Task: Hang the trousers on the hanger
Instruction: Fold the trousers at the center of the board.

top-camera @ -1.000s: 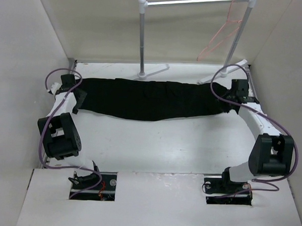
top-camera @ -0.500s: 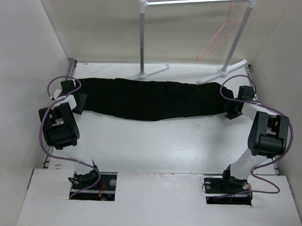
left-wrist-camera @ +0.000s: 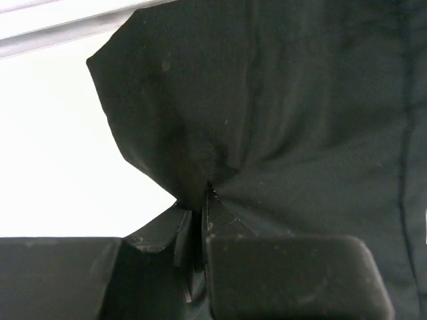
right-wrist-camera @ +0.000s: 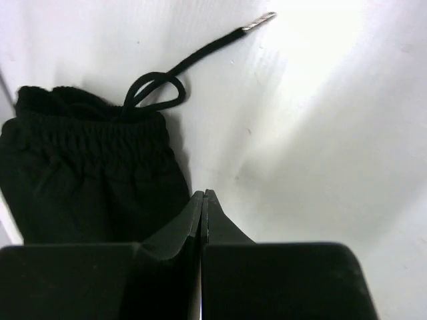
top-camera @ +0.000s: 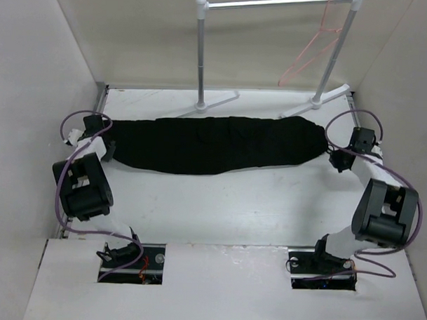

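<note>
The trousers [top-camera: 214,142] lie across the table [top-camera: 219,202] from nine to three o'clock; the hanger [top-camera: 306,59] hangs at one o'clock. The left gripper [left-wrist-camera: 200,213] pinches a fold of cloth. The right gripper [right-wrist-camera: 202,200] has its fingers pressed together on nothing, just beside the waistband [right-wrist-camera: 93,130]. Lifting from one side only would likely drag and bunch the trousers.

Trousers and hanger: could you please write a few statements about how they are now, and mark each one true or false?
1. The trousers lie stretched across the table. True.
2. The hanger lies on the table beside the trousers. False: it hangs on the rail.
3. The left end effector is closed on the trousers' fabric. True.
4. The right end effector holds the drawstring. False: it is closed on nothing, and the drawstring lies on the table ahead of it.
</note>
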{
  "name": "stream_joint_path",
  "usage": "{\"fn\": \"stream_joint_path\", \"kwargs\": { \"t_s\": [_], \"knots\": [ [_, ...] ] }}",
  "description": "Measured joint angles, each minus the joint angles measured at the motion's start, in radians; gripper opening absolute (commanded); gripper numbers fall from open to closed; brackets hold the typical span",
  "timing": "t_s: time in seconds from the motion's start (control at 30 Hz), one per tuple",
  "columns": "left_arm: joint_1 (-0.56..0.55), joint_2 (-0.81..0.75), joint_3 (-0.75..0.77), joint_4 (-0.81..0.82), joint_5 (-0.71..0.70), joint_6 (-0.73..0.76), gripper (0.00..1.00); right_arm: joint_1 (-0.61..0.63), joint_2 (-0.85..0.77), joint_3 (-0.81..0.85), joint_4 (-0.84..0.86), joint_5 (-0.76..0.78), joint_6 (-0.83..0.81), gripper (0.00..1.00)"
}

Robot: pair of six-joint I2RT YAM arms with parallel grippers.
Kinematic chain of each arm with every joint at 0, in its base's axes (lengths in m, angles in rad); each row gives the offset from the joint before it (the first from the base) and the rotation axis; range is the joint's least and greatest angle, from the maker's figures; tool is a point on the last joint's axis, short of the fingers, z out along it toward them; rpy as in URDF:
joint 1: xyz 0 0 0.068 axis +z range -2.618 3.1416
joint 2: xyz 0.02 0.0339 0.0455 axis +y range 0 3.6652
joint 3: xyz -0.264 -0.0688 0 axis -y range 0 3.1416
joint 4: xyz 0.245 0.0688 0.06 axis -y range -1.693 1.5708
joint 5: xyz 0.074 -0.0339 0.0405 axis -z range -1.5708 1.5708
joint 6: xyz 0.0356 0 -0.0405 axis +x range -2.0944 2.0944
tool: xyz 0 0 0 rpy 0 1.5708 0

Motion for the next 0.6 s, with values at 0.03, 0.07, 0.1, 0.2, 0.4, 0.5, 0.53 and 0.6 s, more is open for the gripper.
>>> {"fn": "stream_joint_path", "kwargs": {
  "t_s": [0.03,0.07,0.1,0.2,0.4,0.5,0.53,0.6],
  "knots": [
    [0.001,-0.046,-0.025,-0.022,-0.016,0.005,0.03,-0.003,-0.046,-0.029,-0.002,0.003,0.002,0.00],
    [0.003,-0.094,-0.047,-0.046,-0.034,0.009,0.03,-0.007,-0.089,-0.058,-0.003,0.005,0.003,0.00],
    [0.003,-0.135,-0.063,-0.068,-0.049,0.013,0.03,-0.009,-0.134,-0.090,-0.006,0.006,0.003,0.00],
    [0.005,-0.230,-0.080,-0.121,-0.092,0.027,0.05,-0.025,-0.239,-0.178,-0.014,0.004,0.008,0.00],
    [0.013,-0.257,-0.113,-0.154,-0.133,0.059,0.39,-0.055,-0.269,-0.259,-0.006,-0.061,-0.018,0.43],
    [0.028,-0.240,-0.115,-0.185,-0.143,0.066,0.53,-0.038,-0.150,-0.187,0.010,-0.117,-0.052,0.58],
    [0.031,-0.241,-0.115,-0.196,-0.151,0.067,0.56,-0.027,-0.109,-0.159,0.023,-0.129,-0.060,0.62],
    [0.033,-0.256,-0.116,-0.212,-0.165,0.068,0.61,0.004,-0.041,-0.113,0.060,-0.146,-0.076,0.66]
  ]
}}
